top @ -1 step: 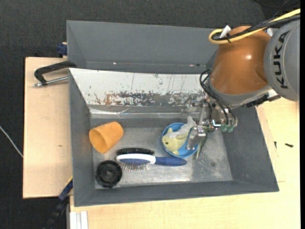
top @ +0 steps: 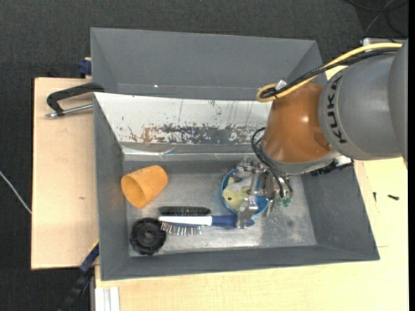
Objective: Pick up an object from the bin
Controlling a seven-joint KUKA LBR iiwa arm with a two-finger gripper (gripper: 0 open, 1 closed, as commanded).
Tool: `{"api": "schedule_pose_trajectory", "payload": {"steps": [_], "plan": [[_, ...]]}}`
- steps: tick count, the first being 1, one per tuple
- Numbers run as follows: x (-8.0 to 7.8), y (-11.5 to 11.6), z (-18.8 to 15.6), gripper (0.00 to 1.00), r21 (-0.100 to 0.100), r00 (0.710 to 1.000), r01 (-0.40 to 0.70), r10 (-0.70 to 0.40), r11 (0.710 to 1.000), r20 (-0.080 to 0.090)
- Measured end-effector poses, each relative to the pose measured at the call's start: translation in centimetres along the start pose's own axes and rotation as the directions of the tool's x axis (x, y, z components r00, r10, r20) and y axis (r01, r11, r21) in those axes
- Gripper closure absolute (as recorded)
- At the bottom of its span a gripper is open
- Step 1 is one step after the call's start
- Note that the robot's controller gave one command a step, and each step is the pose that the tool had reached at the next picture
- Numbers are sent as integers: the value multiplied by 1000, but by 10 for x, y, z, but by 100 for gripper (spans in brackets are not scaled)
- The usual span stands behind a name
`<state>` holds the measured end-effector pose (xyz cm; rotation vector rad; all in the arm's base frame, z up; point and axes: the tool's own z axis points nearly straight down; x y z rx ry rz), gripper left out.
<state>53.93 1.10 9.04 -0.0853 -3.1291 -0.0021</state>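
My gripper [top: 250, 199] is low in the right half of the bin, directly over a blue round dish [top: 227, 188] with a pale yellow piece in it. The gripper's body covers most of the dish, so whether it grips the dish is hidden. A brush with a white and blue handle [top: 198, 222] lies just left of the gripper, its blue end reaching under it. A black comb [top: 185, 210] lies right above the brush.
An orange cup [top: 144, 184] lies on its side at the left of the bin floor. A black round cap [top: 146, 235] sits in the front left corner. The arm's orange cover and cables hang over the bin's right rear part.
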Motion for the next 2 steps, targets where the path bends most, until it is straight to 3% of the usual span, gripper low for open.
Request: {"api": "schedule_pose_trajectory", "payload": {"steps": [1, 2], "plan": [[-4, -1, -5, 100, 2, 1000, -1, 1, 1000, 18], [-18, 5, -149, 100, 8, 923, 385, -385, 923, 22]]}}
